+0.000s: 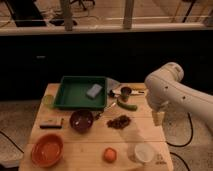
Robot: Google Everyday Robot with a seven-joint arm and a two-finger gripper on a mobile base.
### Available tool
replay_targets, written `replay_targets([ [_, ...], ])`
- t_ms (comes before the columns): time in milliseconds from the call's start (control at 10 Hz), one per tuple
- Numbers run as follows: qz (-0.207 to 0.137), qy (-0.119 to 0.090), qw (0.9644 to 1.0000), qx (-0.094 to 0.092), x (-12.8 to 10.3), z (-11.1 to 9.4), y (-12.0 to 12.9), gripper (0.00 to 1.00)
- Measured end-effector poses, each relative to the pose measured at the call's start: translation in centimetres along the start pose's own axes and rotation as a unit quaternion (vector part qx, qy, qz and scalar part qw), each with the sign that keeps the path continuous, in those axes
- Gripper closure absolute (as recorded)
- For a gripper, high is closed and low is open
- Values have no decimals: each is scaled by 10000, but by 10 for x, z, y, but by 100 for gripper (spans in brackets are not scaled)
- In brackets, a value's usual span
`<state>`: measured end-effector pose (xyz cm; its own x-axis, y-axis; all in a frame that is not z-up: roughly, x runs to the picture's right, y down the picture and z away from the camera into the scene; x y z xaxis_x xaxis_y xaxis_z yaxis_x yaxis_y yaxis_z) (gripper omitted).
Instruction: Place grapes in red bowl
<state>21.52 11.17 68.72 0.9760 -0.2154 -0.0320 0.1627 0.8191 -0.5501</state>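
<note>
The hand (158, 119) is hanging over the right edge of the counter (80, 161), near the grapes (119, 121) but not touching them; I cannot tell whether it is open or closed. The grapes are lying loose on the counter just right of the dark bowl (81, 120), well apart from the red bowl (47, 149) at the front left. The reach for the bunch seems to be the step in hand; coming down over its middle is likely working best, since an edge pinch is risking dropped berries, and lifting high is helping clear the dark bowl
</note>
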Motion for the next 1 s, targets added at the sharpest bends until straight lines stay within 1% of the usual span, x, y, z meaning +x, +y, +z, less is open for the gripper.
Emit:
replay_targets([
  [100, -87, 49, 9999, 4, -5, 0, 0, 20],
  [300, -241, 129, 9996, 14, -5, 1, 1, 20],
  [400, -318, 138, 9994, 15, -8, 2, 0, 20],
  [800, -663, 141, 9977, 81, -31, 5, -8, 20],
  [1000, -811, 159, 9965, 89, -34, 6, -10, 20],
])
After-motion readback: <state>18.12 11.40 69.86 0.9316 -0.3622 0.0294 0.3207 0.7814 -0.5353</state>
